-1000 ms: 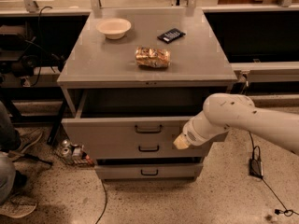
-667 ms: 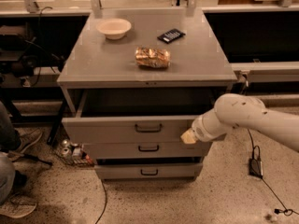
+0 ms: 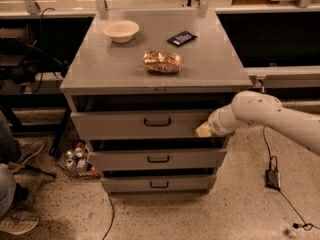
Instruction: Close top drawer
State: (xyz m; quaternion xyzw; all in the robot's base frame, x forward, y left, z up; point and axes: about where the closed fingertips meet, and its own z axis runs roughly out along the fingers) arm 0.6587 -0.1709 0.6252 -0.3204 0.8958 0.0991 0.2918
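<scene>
The top drawer (image 3: 115, 125) is the wide grey front just under the cabinet top, with a small dark bail handle (image 3: 157, 122) at its centre. It stands slightly out from the cabinet, with a dark gap above its front. My gripper (image 3: 204, 130), at the end of the white arm (image 3: 270, 115) coming in from the right, rests against the right end of that drawer's front.
On the cabinet top (image 3: 210, 64) lie a white bowl (image 3: 120, 30), a crinkled snack bag (image 3: 162, 61) and a small dark device (image 3: 181, 38). Two lower drawers (image 3: 158, 159) sit below. Cans (image 3: 75, 156) and a person's legs (image 3: 10, 184) are at the left, and a cable and a small dark box (image 3: 272, 179) at the right.
The top drawer has slid back into the cabinet, and my gripper has moved back with it along its right end.
</scene>
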